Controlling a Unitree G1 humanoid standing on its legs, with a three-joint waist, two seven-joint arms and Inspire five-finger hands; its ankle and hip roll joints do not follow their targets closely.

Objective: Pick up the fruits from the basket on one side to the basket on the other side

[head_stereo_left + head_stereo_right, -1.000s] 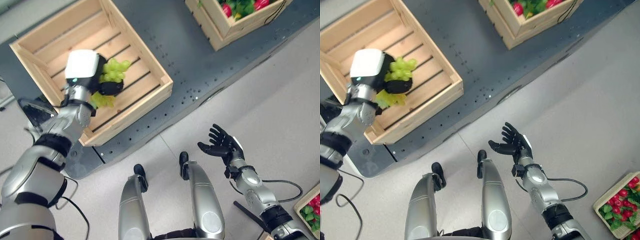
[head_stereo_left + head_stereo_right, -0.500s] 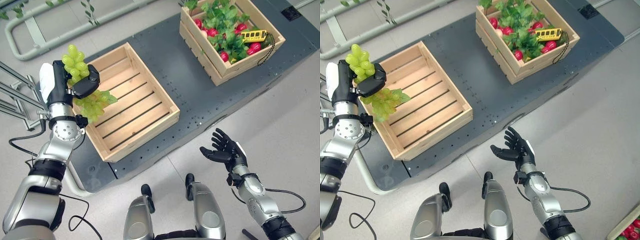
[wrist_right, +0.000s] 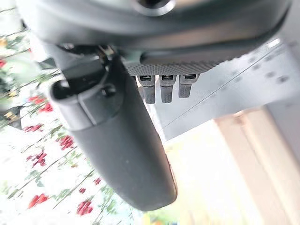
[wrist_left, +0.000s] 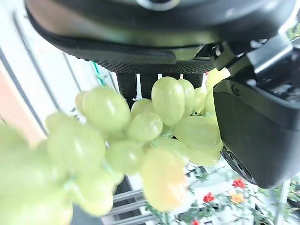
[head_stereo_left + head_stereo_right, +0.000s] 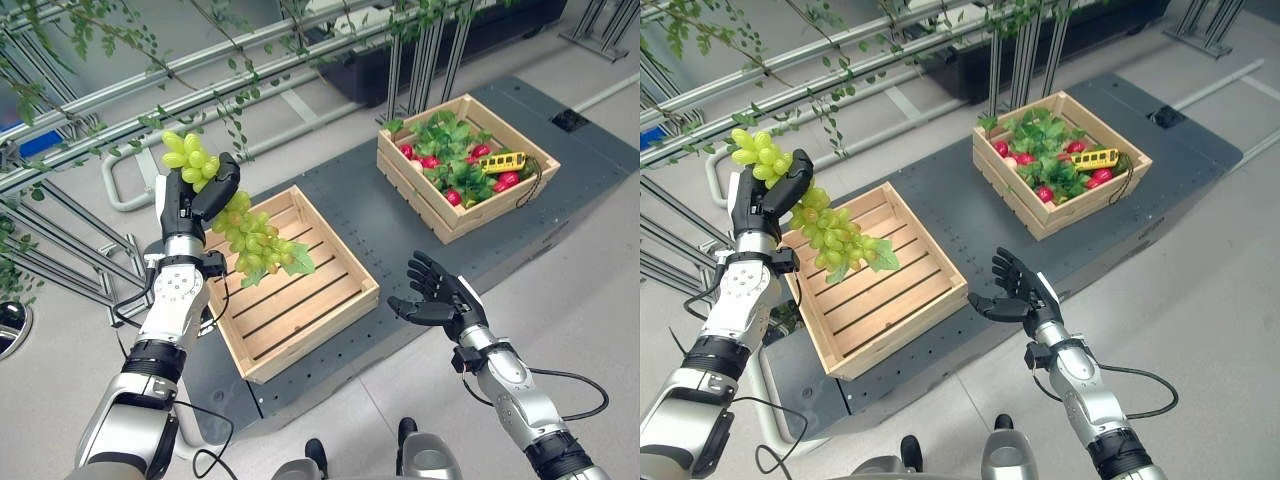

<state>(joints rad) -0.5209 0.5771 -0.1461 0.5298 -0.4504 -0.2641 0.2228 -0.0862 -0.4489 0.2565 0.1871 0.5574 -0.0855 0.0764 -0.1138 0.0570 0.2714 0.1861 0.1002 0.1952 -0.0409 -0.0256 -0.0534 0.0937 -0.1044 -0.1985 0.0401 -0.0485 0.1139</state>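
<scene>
A bunch of green grapes (image 5: 250,235) hangs in the air above the left side of an empty slatted wooden crate (image 5: 300,290). My left hand (image 5: 196,195) is shut on the top of the bunch, fingers and thumb curled round it; the left wrist view shows the grapes (image 4: 140,136) held against the palm. A second wooden crate (image 5: 468,165) at the right back holds green leaves, red fruits and a small yellow toy bus (image 5: 505,160). My right hand (image 5: 440,300) hovers open, palm facing left, in front of the dark platform, holding nothing.
Both crates stand on a dark grey platform (image 5: 380,230) raised off the pale floor. Metal rails with trailing green vines (image 5: 120,90) run behind and to the left of it. A dark planter box (image 5: 400,50) stands at the back.
The camera has tilted up, so the whole scene has shifted. My left hand has lifted the grapes almost straight up. The right hand stays open.
</scene>
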